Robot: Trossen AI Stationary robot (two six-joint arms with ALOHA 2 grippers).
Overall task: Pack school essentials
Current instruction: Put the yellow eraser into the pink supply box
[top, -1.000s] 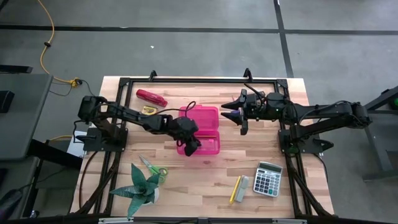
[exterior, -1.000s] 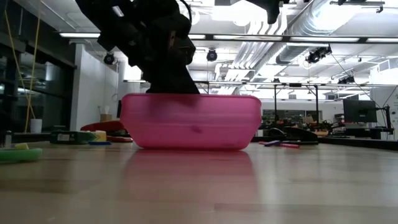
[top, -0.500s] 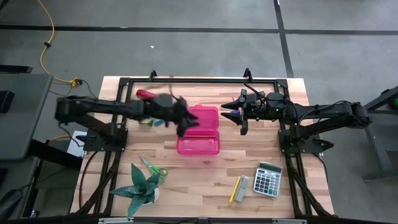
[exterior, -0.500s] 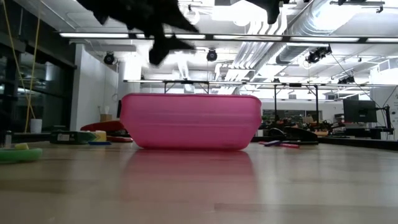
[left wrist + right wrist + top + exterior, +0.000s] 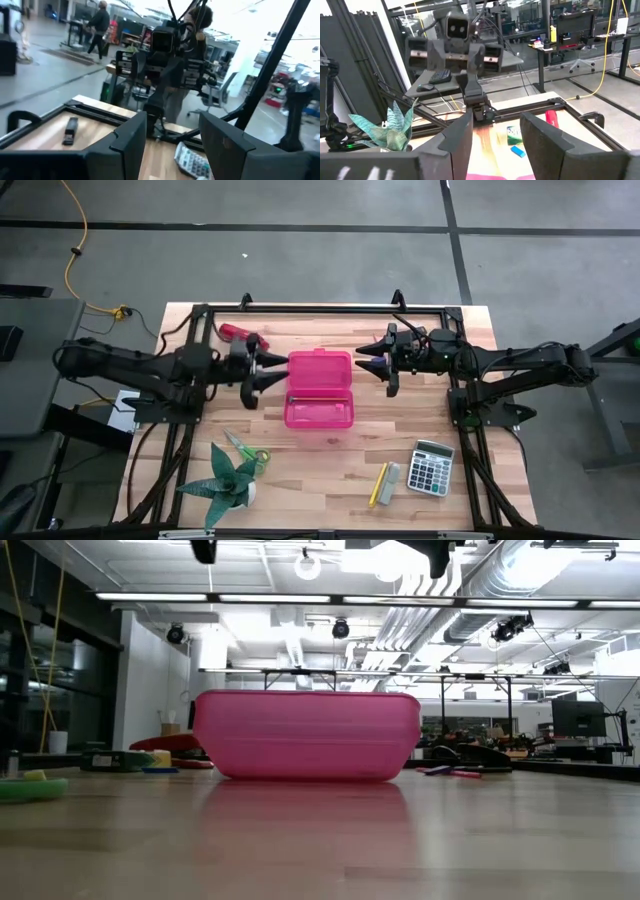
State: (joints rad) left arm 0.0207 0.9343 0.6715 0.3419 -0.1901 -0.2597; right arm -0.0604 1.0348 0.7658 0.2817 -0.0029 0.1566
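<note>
Left gripper (image 5: 262, 370), fingers spread, holding nothing, raised just left of the glossy pink plastic case (image 5: 320, 388). Right gripper (image 5: 366, 360), likewise parted and empty, off the case's upper right corner. Farther right, near the front edge: thin yellow pencil (image 5: 378, 483) beside small grey block (image 5: 390, 483).

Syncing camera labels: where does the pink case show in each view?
High view: the pink case lies at table centre, between the left gripper and the right gripper.
Low view: it fills the middle, resting on the table.
Left wrist view: not in it.
Right wrist view: only a pink edge at the bottom.
Shared landmark: the green spiky plant, also seen in the right wrist view.
</note>
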